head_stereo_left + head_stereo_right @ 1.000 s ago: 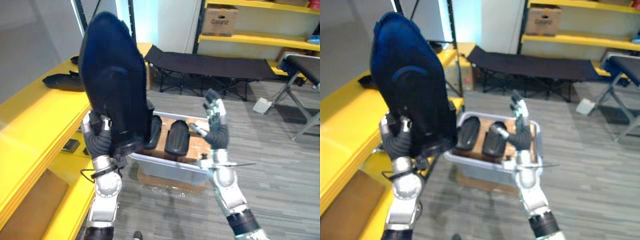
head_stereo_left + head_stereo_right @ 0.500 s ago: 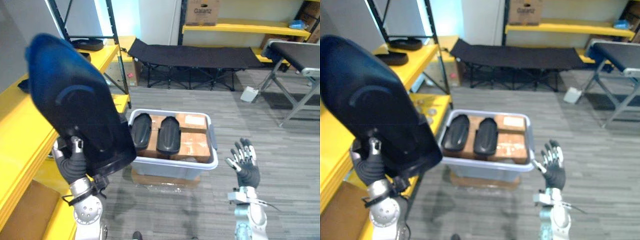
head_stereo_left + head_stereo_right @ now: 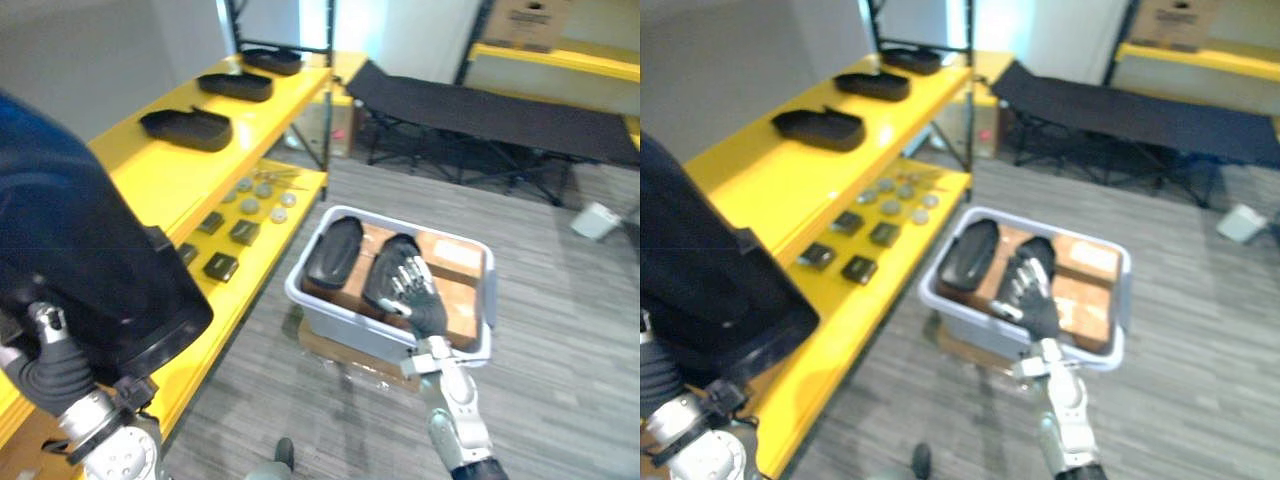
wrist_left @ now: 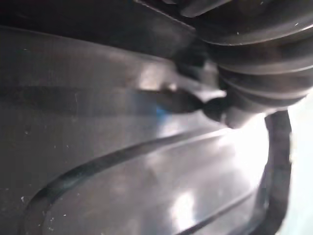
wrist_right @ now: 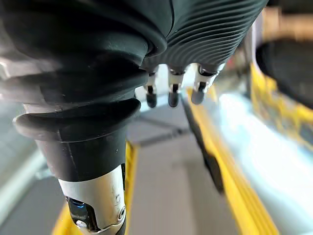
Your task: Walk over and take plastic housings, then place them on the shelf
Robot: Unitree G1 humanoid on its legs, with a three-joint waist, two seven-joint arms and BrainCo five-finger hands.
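Observation:
My left hand [image 3: 42, 362] at the lower left is shut on a large dark plastic housing [image 3: 90, 260], held upright beside the yellow shelf [image 3: 150, 172]. Its glossy inner surface [image 4: 122, 161] lies close against the hand in the left wrist view. My right hand [image 3: 415, 300] is open with fingers straight and nothing in it, in front of the grey bin [image 3: 312, 300]. Two more black housings [image 3: 333, 252] lie side by side in the bin on cardboard boxes; the right one [image 3: 383, 272] is partly behind my right hand.
Three black housings [image 3: 186, 126] lie in a row on the shelf's top level. Small dark and round parts [image 3: 232, 232] are spread on the lower level. A black folding cot [image 3: 480, 110] stands behind the bin, and grey floor stretches to the right.
The camera has swung toward the yellow shelf. My right hand has come down in front of the bin. The held housing now sits lower at the view's left.

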